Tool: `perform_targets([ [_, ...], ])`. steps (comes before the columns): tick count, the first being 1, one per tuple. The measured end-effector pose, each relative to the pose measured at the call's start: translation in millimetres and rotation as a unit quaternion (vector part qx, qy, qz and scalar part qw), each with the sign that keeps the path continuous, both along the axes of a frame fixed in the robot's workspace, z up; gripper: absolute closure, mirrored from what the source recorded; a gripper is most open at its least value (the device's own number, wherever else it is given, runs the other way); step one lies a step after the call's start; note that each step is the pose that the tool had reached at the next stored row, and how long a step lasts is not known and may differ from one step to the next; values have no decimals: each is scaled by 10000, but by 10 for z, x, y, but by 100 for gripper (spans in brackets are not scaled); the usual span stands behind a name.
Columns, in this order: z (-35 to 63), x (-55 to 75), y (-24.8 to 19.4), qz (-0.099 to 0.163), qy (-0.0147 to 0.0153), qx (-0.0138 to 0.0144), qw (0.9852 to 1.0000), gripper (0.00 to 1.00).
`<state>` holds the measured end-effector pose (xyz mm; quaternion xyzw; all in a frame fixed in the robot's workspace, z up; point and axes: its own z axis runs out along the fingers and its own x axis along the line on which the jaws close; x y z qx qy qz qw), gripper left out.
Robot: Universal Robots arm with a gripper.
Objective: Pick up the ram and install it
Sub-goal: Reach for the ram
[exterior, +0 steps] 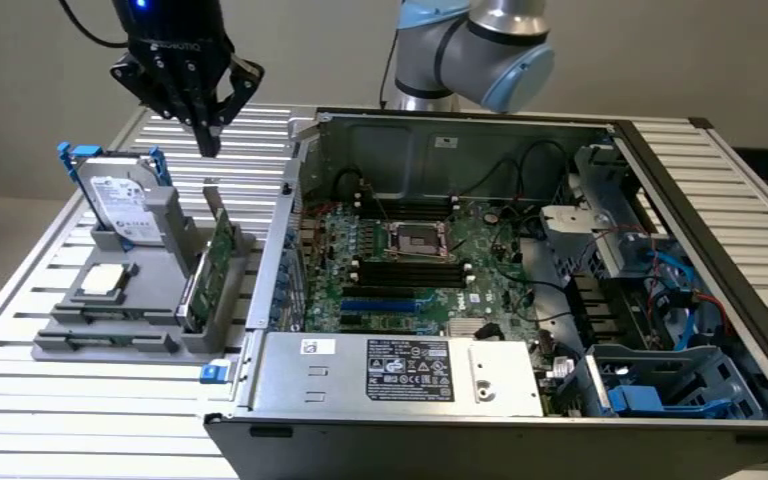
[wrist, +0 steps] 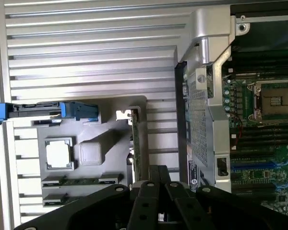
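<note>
Hovering over the gray holder (exterior: 192,238) (wrist: 110,122), the gripper (exterior: 208,148) (wrist: 158,169) has its two fingers pressed together with nothing between them. In the exterior view its tip hangs above the far end of the wide green card (exterior: 213,268) (wrist: 137,148), clear of it and well apart from the ram.

The ram (exterior: 115,313) (wrist: 81,180) stands on its long edge in a slot of the holder, just beside the processor (exterior: 104,281) (wrist: 57,155), on the side facing the worktop's near edge in the exterior view. A second narrow stick (exterior: 97,342) (wrist: 55,196) sits in the next slot, parallel to the first and closer to that edge; the wrist view has one end of it hidden behind the gripper body.

The holder rests on the slatted metal worktop (exterior: 37,400) (wrist: 86,57), close to the edge at the exterior view's left. At the holder's far end a silver hard drive (exterior: 124,208) with blue handles (wrist: 77,110) stands upright. The wide green card stands on edge along the holder's side nearest the computer case (exterior: 438,150) (wrist: 201,43).

The case lies open on the worktop at the exterior view's right, just beside the holder. Its motherboard (exterior: 478,285) (wrist: 245,143) is exposed, with an empty processor socket (exterior: 411,240) (wrist: 276,100) and dark memory slots (exterior: 411,272) beside it. The arm's blue-and-silver joint (exterior: 491,50) rises behind the case's far wall.
</note>
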<state>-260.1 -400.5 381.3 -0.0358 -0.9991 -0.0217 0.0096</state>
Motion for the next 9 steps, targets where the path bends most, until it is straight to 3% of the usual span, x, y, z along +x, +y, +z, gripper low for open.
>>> perform_targets([
  [9, -73, -185, -49, 0, 74, -5, 10000, 89],
])
